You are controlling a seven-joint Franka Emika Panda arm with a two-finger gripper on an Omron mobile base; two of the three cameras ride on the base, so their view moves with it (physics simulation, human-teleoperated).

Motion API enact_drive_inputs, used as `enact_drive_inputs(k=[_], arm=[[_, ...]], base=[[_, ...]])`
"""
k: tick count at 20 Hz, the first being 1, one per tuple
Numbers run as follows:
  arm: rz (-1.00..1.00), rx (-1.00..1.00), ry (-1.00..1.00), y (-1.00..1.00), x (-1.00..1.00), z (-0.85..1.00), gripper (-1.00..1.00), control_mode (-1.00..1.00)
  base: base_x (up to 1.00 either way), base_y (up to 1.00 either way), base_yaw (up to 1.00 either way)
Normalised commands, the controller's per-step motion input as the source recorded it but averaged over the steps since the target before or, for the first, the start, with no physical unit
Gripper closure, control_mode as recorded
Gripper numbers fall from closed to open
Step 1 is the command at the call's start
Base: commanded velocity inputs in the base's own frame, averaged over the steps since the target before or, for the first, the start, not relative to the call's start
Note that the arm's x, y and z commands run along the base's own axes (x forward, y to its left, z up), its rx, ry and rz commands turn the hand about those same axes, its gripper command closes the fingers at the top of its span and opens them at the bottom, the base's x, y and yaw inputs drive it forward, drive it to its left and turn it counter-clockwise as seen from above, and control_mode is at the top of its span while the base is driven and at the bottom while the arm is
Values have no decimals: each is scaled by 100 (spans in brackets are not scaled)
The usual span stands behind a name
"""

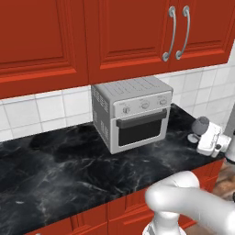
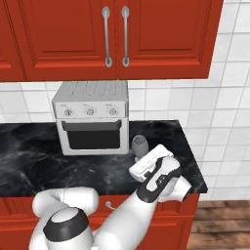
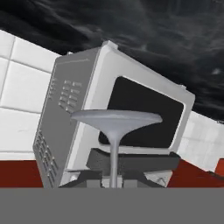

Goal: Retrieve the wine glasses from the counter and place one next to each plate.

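Counter (image 1: 55,170) black, white-veined; cabinets (image 1: 46,36) red; toaster oven (image 1: 133,112) grey; wine glass (image 2: 139,144) clear grey.

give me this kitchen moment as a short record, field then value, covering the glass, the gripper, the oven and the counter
wine glass: held above the counter, right of the toaster oven; in the hand view its stem runs between the fingertips, foot away from the camera
gripper: closed on the stem of the wine glass
toaster oven: silver, door shut, against the tiled wall
counter: black veined marble over red cabinets
plates: not judged here
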Motion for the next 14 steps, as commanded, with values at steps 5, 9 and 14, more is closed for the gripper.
enact_drive_inputs(k=[5, 9, 14], arm=[[-7, 0, -5, 5, -41, 98, 100, -100], [-5, 0, -6, 1, -49, 82, 100, -100], [0, 0, -13, 15, -67, 57, 100, -100]], base=[[0, 0, 0], [0, 0, 0], [0, 0, 0]])
